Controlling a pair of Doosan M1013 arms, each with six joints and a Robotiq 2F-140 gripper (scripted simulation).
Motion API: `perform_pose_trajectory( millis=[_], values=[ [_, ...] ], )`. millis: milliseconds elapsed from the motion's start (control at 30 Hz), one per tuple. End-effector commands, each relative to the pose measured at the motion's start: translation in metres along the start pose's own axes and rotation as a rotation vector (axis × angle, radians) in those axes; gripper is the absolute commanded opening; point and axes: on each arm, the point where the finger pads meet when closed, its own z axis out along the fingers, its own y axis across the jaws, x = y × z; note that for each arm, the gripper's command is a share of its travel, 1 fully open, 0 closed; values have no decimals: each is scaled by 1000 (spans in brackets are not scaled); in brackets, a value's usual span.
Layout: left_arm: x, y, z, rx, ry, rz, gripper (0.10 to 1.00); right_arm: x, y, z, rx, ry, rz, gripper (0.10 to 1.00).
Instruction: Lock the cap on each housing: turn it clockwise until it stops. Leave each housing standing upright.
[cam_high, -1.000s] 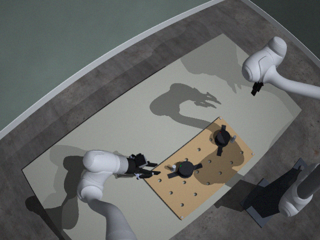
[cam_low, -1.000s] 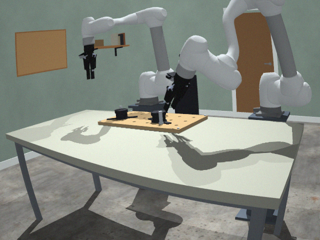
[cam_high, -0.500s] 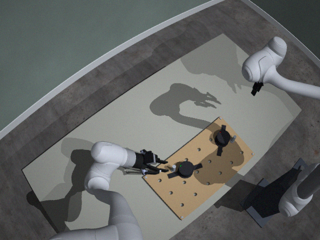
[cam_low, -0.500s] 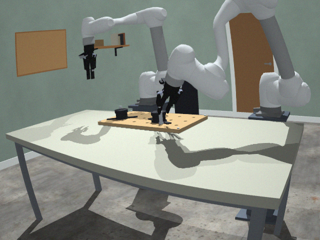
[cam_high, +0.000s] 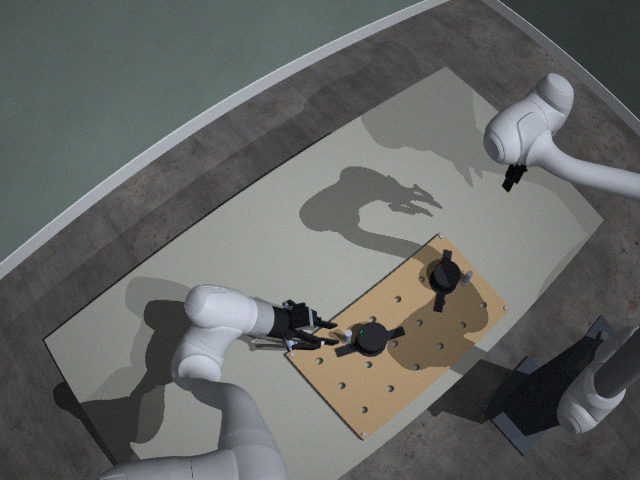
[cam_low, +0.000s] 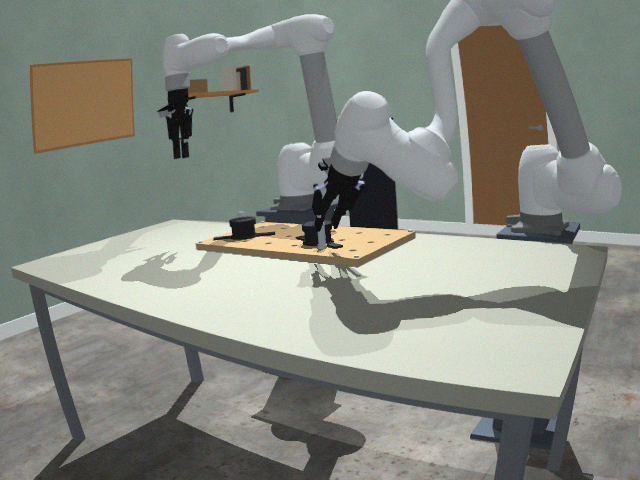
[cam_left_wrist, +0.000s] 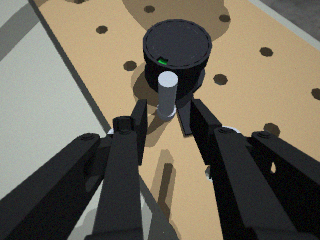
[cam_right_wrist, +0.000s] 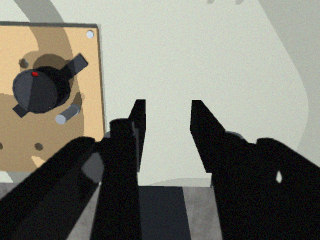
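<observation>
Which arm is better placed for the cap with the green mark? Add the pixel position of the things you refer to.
Left, I'd judge: the left gripper (cam_high: 336, 333) (cam_low: 327, 227) (cam_left_wrist: 168, 113) is open and close beside the green-marked cap (cam_high: 373, 341) (cam_low: 308, 226) (cam_left_wrist: 177, 45). The right gripper (cam_high: 506, 189) (cam_low: 180, 156) (cam_right_wrist: 168, 115), also open, hangs high, beyond the other cap (cam_high: 445, 277) (cam_low: 242, 226) (cam_right_wrist: 35, 92).

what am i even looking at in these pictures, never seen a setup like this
These are two white robot arms, each ending in a black two-fingered gripper. One picture looks down from above, one looks across the table from the side, and two come from cameras on the arms' wrists.

On the table lies a wooden board with holes. Two round black caps stand on it: one with a green mark, one with a red mark. Each has a grey peg beside it.

The left gripper reaches toward the green-marked cap; the right gripper hangs above the table. Both are partly open and hold nothing.
</observation>
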Motion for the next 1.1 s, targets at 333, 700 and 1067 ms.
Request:
perform_pose_trajectory(
  millis=[333, 700, 1067],
  values=[
    [0, 0, 19, 2, -1, 0, 339, 0, 0, -1, 0, 1, 0, 328],
    [0, 0, 34, 3, -2, -1, 339, 0, 0, -1, 0, 1, 0, 328],
    [0, 0, 51, 5, -3, -2, 339, 0, 0, -1, 0, 1, 0, 328]
  ],
)
